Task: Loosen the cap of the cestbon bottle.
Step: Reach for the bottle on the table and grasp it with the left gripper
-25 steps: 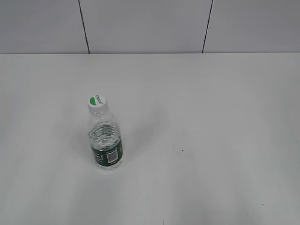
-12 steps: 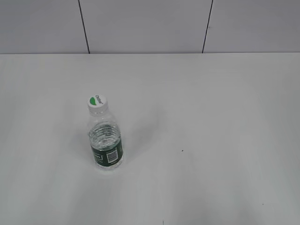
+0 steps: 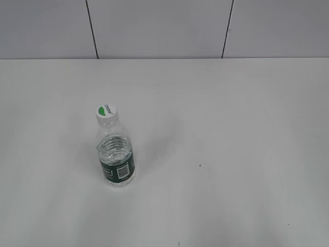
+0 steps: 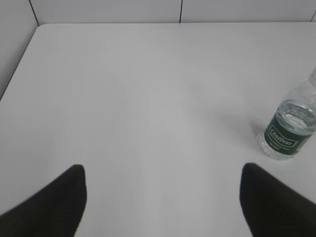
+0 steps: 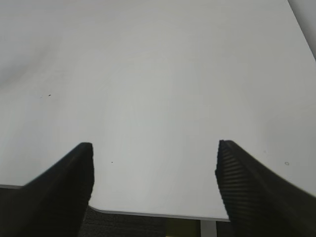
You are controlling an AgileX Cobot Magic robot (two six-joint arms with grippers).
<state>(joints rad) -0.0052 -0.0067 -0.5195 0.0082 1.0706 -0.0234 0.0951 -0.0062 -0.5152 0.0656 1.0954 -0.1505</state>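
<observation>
Nothing has shifted since the earlier exterior frames: the bottle (image 3: pixel 116 153) stands upright at the same spot on the white counter (image 3: pixel 231 128), left of centre and toward the near edge, and no arm has entered that view.

The bottle is small, clear and ribbed, with water inside and a dark green label band low on the body carrying a white barcode patch. The cap (image 3: pixel 106 111) is white, round, marked on top with a green half-circle and small lettering — seated on the neck.

In the left wrist view the bottle (image 4: pixel 289 130) sits at the far right edge, its top cut off by the frame, well apart from the left tool (image 4: pixel 163 195), whose dark fingers are spread wide with bare counter between them. The right tool (image 5: pixel 154 175) is likewise spread wide over the counter's near edge, holding nothing — the bottle does not show in that view.
</observation>
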